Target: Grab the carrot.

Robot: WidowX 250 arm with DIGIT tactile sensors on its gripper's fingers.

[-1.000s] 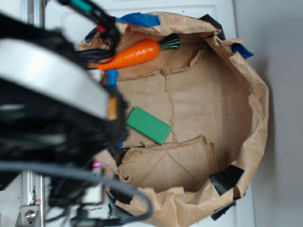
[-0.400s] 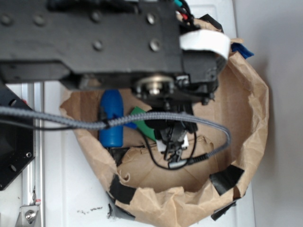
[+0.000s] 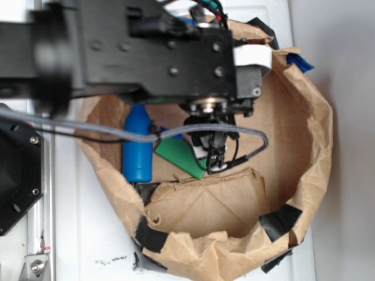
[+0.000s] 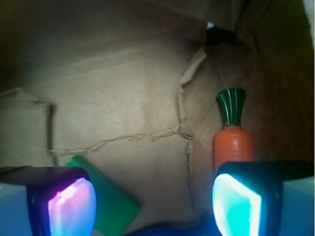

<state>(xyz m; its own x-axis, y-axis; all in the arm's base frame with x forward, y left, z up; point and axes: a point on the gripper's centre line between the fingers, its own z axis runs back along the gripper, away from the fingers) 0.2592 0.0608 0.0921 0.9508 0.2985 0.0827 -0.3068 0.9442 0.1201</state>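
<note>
Claw apart, empty | arm shifted right since earlier | carrot at right pad

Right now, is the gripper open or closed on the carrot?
Open. In the wrist view the gripper has its two lit fingers wide apart with nothing between them; the carrot lies beyond the right finger, ungrasped.

From outside, the big black robot arm hides the carrot, blocks the top of the blue bottle and covers part of the green block. The arm's left end looks blurry. In the wrist view, one finger of the gripper hides the carrot's thin end.
</note>
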